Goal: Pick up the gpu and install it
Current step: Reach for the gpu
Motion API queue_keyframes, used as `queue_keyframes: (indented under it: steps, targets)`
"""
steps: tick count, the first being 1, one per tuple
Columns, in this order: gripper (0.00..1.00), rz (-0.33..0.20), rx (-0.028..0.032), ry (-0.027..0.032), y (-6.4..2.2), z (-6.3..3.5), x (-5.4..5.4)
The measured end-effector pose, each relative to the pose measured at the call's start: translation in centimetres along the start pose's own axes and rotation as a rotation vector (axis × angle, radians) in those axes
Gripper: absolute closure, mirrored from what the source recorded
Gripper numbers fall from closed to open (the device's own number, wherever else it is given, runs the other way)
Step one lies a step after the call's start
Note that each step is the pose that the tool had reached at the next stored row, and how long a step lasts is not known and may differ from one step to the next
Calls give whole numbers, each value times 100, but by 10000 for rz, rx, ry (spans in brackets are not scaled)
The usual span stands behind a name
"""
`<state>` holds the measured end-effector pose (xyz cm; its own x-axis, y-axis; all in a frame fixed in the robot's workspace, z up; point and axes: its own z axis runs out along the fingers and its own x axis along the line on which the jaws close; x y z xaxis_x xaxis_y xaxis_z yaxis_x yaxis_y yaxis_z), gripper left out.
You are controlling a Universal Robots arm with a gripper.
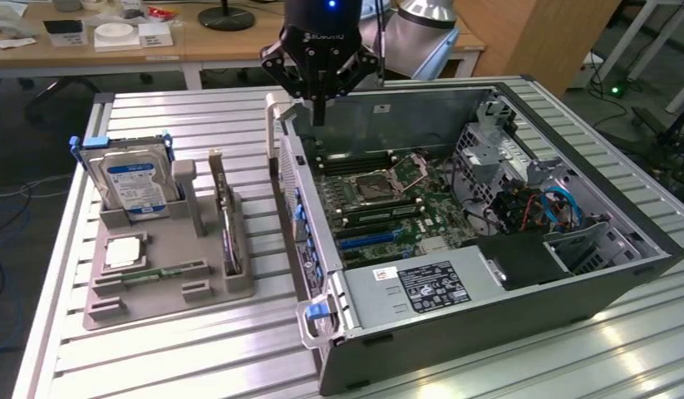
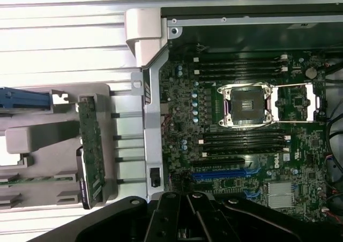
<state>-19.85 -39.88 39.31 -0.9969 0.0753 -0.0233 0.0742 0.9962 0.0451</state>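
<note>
Grey plastic parts holder (image 1: 153, 291) on the slatted metal table (image 1: 186, 125), beside the open black-and-silver computer case (image 1: 519, 307). The gpu (image 1: 228, 224) (image 2: 92, 151), a thin green circuit card with a black cooler on one face, stands on edge in the holder slot nearest the case, just outside the case's side wall and not touching it. A silver hard drive with a blue-white label (image 1: 136, 179) stands farther from the case than the card. The black robot gripper (image 1: 316, 108) (image 2: 185, 218) hangs above the case's side wall, its fingers closed together and empty, well clear of the card. Inside the case, the green motherboard (image 1: 386, 199) lies flat with a long blue expansion slot (image 2: 222, 175) unoccupied.

Judged stage: approach to the pick, card not yet touched. A sound pick probably calls for fingers parted before descent, a grip across the card's thin upper edge near mid-length, and a straight lift out of the holder slot, avoiding the case wall.
</note>
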Motion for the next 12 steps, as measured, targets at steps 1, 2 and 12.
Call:
queue_keyframes:
  steps: [1, 2, 12]
  targets:
    - [90, 1, 0, 0, -1, 0, 8]
    - [90, 0, 0, 0, -1, 0, 17]
    - [90, 0, 0, 0, -7, -2, 95]
